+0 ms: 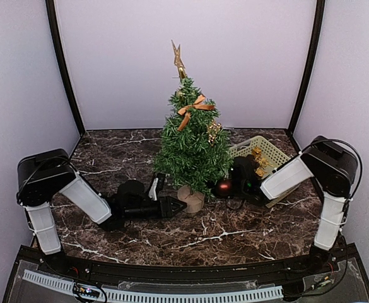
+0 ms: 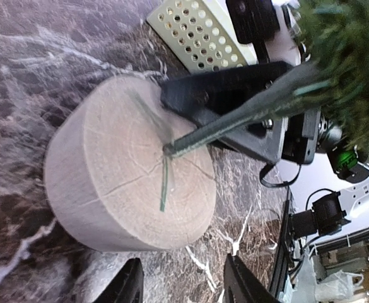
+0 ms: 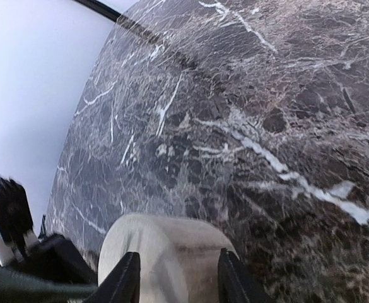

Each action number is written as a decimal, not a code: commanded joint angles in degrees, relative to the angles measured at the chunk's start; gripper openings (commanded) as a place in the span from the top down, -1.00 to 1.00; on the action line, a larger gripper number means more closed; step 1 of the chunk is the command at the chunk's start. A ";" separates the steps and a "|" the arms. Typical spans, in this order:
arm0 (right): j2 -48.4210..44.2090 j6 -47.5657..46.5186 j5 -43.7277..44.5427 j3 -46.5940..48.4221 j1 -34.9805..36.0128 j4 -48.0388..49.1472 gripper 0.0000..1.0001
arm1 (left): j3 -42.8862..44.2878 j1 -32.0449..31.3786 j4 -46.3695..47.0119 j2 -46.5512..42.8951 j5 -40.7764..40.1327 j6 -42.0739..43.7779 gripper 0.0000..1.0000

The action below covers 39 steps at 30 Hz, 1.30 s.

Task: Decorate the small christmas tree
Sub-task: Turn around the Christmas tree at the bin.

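Note:
The small christmas tree (image 1: 192, 145) stands mid-table on its pale wooden stump base (image 1: 191, 199). It carries a gold star topper (image 1: 179, 60), an orange bow (image 1: 192, 108) and a gold ornament (image 1: 214, 130). My left gripper (image 1: 176, 207) is open and empty, just left of the base; in the left wrist view (image 2: 184, 284) the base (image 2: 121, 183) fills the middle, beyond the fingertips. My right gripper (image 1: 210, 191) is open at the base's right side; in its wrist view (image 3: 179, 281) the base (image 3: 165, 252) shows between the fingertips. A dark red ball (image 1: 223, 187) sits beside the right gripper.
A pale green perforated basket (image 1: 274, 151) with gold ornaments (image 1: 258, 161) lies at the back right, behind the right arm; its corner shows in the left wrist view (image 2: 200, 35). Side walls enclose the dark marble table (image 1: 234, 233).

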 commanded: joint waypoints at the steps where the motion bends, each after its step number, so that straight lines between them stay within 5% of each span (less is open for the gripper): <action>1: -7.13 -5.86 -0.34 -1.73 -1.36 -4.95 0.09 | -2.66 -0.02 -7.63 -9.53 -5.87 4.76 0.00; 12: -25.24 -10.95 11.22 -5.73 -6.27 -26.63 -0.16 | -7.14 5.79 -28.72 -27.88 -9.27 8.42 -0.22; 21: -43.33 -14.66 20.94 -1.71 -13.53 -48.86 -0.39 | 0.26 13.80 -55.65 -45.65 -9.51 17.92 -0.50; 29: -35.99 -19.75 21.42 7.54 -22.76 -55.74 -0.25 | 15.53 26.64 -74.65 -48.04 0.66 29.64 -0.61; 39: -15.41 -26.11 16.46 18.54 -28.32 -52.35 0.05 | 21.95 42.19 -77.11 -46.37 8.41 40.90 -0.61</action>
